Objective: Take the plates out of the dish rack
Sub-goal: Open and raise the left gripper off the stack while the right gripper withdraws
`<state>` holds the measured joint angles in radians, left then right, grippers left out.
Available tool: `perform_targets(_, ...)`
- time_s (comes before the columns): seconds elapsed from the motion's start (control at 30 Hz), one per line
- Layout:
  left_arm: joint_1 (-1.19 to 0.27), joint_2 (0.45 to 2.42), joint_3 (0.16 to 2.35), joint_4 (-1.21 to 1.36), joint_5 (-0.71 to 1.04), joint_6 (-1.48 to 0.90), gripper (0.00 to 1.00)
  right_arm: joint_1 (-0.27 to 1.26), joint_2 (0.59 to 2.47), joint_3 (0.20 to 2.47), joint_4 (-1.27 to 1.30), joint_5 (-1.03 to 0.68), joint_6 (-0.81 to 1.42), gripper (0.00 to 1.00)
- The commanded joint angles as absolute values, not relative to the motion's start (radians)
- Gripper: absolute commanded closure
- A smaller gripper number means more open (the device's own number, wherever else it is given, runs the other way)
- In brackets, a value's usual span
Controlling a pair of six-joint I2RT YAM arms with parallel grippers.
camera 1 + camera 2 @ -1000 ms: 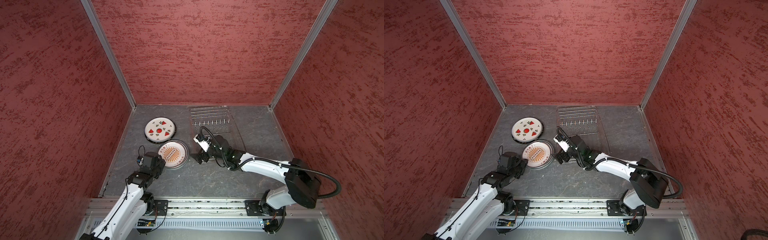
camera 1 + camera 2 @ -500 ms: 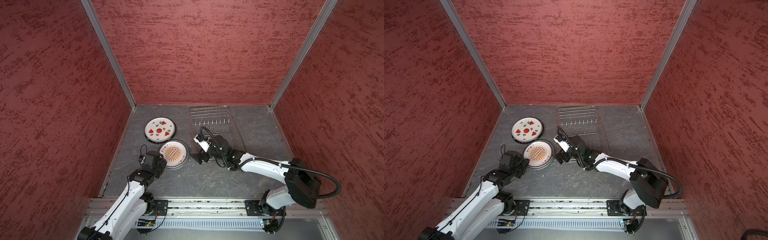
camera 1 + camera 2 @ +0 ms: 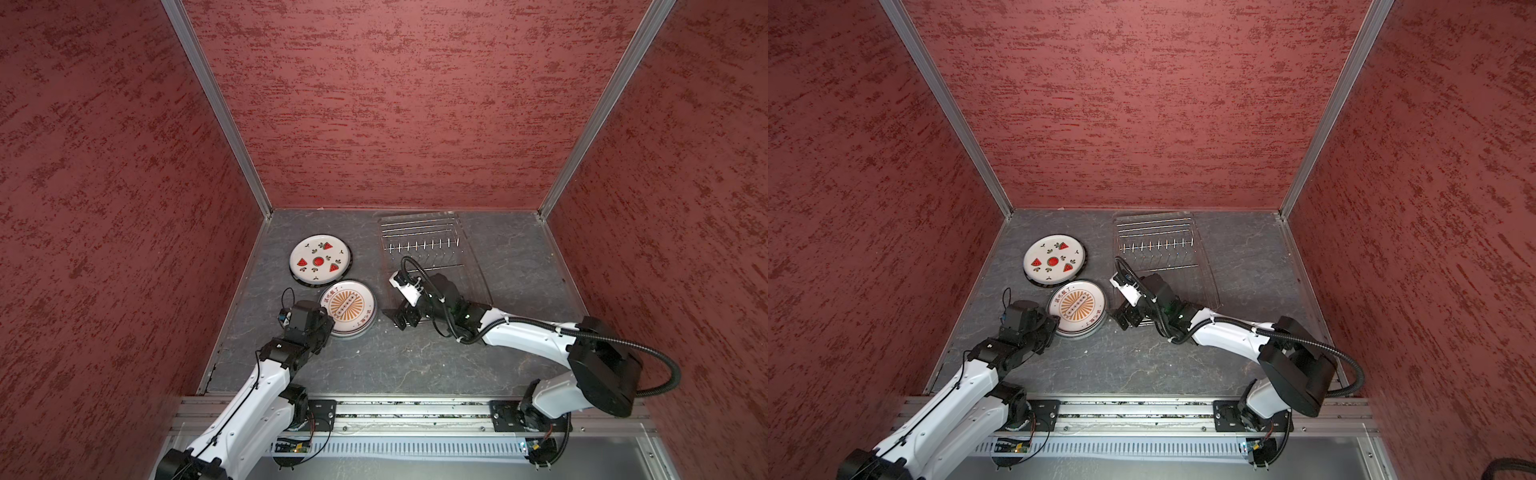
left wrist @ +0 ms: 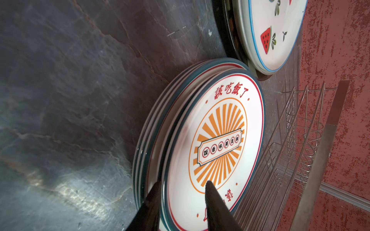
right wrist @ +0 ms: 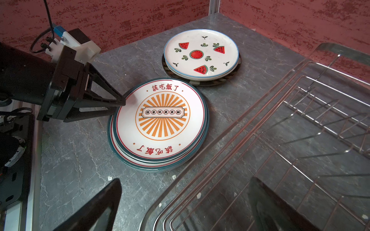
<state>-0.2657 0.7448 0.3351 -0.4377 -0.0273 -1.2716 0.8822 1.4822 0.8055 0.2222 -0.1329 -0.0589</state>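
The plates lie in two stacks on the grey floor. A watermelon-print plate (image 3: 318,261) (image 5: 200,54) tops the far stack, over a dark-rimmed one. A sunburst-print plate (image 3: 348,307) (image 4: 218,140) (image 5: 162,118) tops the near stack, slightly tilted. My left gripper (image 3: 329,321) (image 4: 183,183) is part open around this top plate's rim, one finger over its face, the other beneath it. The dish rack (image 3: 424,245) (image 5: 300,120) holds no plates. My right gripper (image 3: 401,318) (image 5: 185,180) stands open and empty over the rack's near corner.
Red textured walls close in the floor on three sides, and the rack (image 3: 1156,245) sits against the back wall. A metal rail (image 3: 415,409) carries both arm bases along the front edge. Bare grey floor (image 3: 415,357) lies between the stacks and the rail.
My left gripper has crept a little toward the sunburst stack. The right arm has stayed still.
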Motion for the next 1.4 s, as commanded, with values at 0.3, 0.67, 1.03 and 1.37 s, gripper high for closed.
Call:
perform_targets(0.3,-0.223,0.666,0.369,-0.47,-0.016,-1.198,0.49,0.802,1.256,0.679,0.417,0.08,0.097,0.01)
perform_targets(0.67,-0.206,0.566,0.455,-0.619,-0.089,-1.142,0.41,0.603,1.081,0.681,0.277,0.169,0.296,0.01)
perform_targets(1.03,-0.204,0.611,0.524,-0.354,-0.288,-0.876,0.0,0.4,1.028,0.768,0.053,0.218,0.378,0.01)
perform_targets(1.37,-0.109,0.79,0.522,0.001,-0.433,-0.444,0.01,0.131,1.025,0.469,0.434,0.546,0.213,0.02)
